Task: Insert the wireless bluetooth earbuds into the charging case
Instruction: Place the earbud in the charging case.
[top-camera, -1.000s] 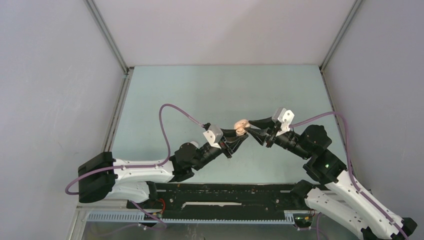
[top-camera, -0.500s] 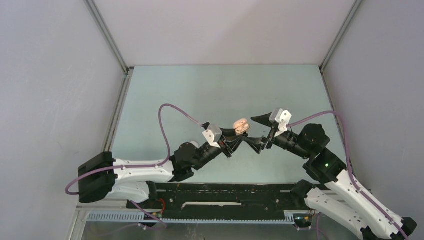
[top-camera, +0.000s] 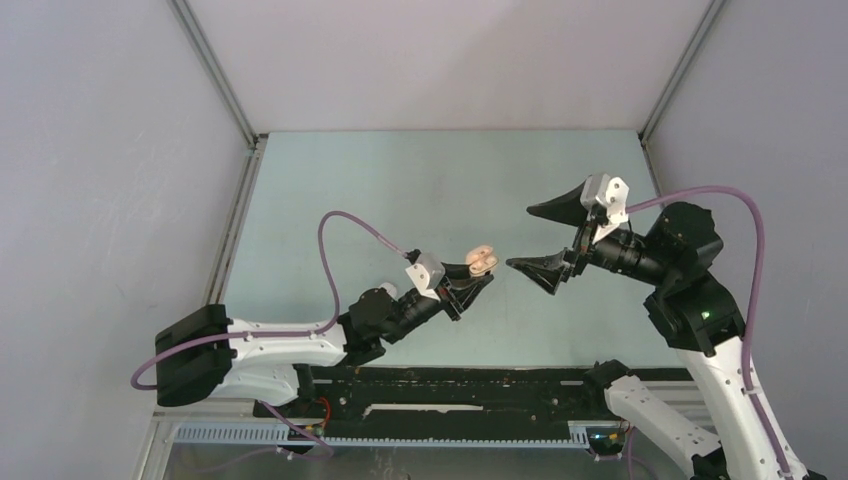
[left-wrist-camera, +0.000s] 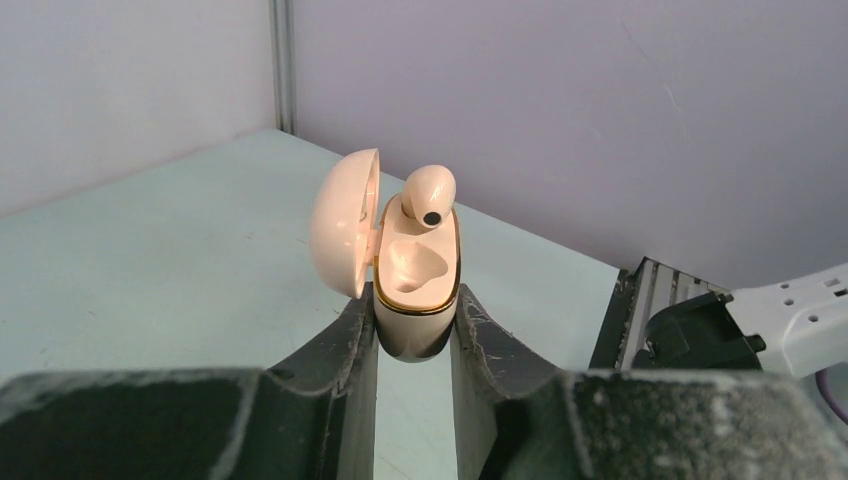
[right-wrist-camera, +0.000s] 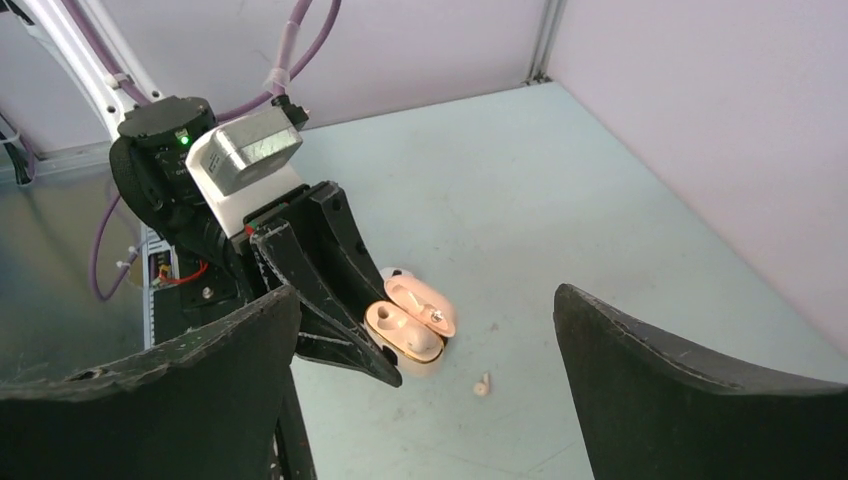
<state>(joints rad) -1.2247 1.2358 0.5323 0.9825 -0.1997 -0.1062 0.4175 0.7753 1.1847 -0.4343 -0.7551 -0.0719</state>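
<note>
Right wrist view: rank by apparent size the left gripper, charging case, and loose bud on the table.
1. left gripper
2. charging case, held open in it
3. loose bud, far the smallest
The first two sit much nearer the camera than the bud, but the order holds.

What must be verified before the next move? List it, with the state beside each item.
1. Charging case clamped between the left fingers: ok.
2. Lid open: ok.
3. One slot free: ok.
4. Earbud in the far slot fully seated: cannot tell; it stands above the rim.
5. Right fingers open, holding nothing: ok.
6. Loose earbud located: ok, lying on the table, apart from the case.
</note>
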